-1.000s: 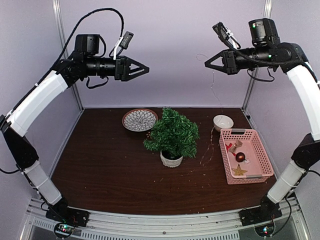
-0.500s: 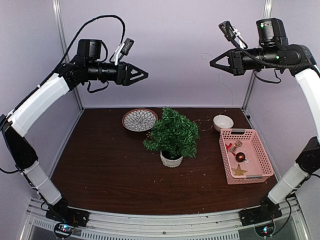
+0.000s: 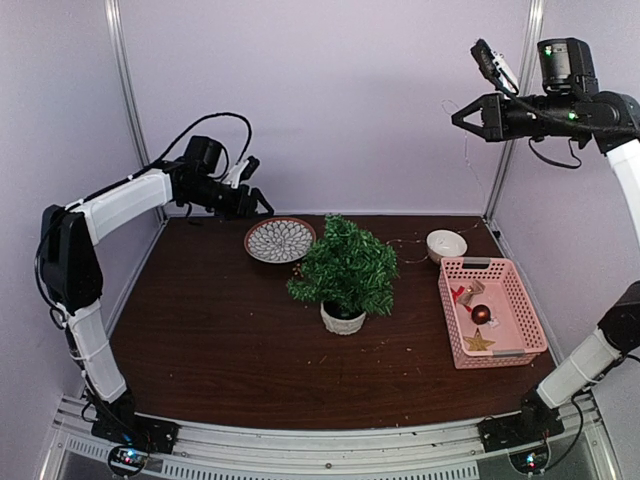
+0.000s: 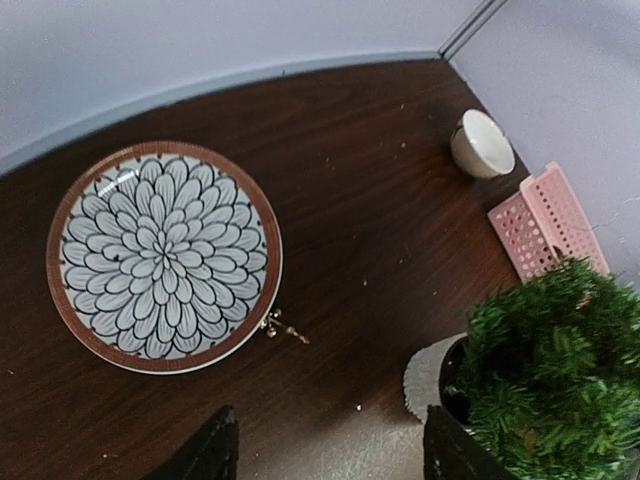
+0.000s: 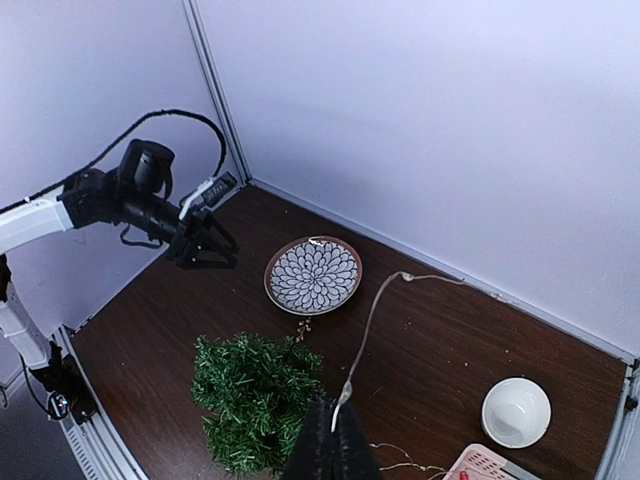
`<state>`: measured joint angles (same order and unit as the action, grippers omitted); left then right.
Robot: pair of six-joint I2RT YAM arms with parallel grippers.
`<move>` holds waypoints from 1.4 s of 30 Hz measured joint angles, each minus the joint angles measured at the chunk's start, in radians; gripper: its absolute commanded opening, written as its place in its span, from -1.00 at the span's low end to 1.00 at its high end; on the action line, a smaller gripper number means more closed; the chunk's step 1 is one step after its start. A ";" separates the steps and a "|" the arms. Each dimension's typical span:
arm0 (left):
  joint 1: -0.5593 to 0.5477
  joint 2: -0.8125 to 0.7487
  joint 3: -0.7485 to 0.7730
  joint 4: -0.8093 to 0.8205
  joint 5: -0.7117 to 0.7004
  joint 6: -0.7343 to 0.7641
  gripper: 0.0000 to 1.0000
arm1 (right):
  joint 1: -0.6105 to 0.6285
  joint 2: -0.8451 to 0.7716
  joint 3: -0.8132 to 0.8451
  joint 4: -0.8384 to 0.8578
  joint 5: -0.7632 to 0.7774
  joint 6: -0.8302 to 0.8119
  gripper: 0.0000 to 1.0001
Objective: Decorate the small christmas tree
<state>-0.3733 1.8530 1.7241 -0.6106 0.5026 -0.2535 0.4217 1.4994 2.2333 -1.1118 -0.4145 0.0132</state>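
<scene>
Possibly the thin silvery wire (image 5: 361, 340), clenched in the right gripper (image 5: 334, 415), may snag and topple the small bushy green christmas tree (image 3: 345, 265); the left gripper (image 3: 258, 205) gapes empty.

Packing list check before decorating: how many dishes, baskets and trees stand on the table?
Dishes: 2, the patterned plate and the white bowl
Baskets: 1, the pink basket
Trees: 1, the small christmas tree
Total: 4
</scene>
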 measured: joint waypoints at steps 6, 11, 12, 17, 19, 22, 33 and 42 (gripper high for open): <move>-0.020 0.060 -0.036 0.005 0.006 0.043 0.28 | -0.016 0.022 0.068 -0.067 -0.024 0.002 -1.00; -0.030 0.025 -0.036 0.067 0.046 0.090 0.25 | -0.016 0.037 0.111 -0.189 -0.061 -0.072 -1.00; -0.032 0.020 -0.036 0.072 0.050 0.100 0.23 | -0.016 0.033 0.103 -0.203 -0.062 -0.079 -1.00; -0.060 0.046 0.022 0.045 0.000 0.106 0.29 | -0.016 -0.003 0.031 -0.234 -0.060 -0.095 -1.00; -0.094 0.053 0.020 0.039 -0.068 0.096 0.31 | -0.016 -0.010 0.029 -0.234 -0.059 -0.094 -1.00; -0.180 0.068 0.003 0.034 -0.188 0.055 0.33 | -0.016 -0.025 0.028 -0.233 -0.048 -0.093 -1.00; -0.285 0.173 -0.130 0.008 -0.463 -0.373 0.35 | -0.016 -0.042 0.023 -0.213 -0.013 -0.085 -1.00; -0.281 0.294 -0.081 0.008 -0.562 -0.518 0.34 | -0.016 -0.042 0.023 -0.212 -0.010 -0.085 -1.00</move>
<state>-0.6540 2.1475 1.6428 -0.6022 -0.0597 -0.7712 0.4053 1.4578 2.2566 -1.3243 -0.4248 -0.0723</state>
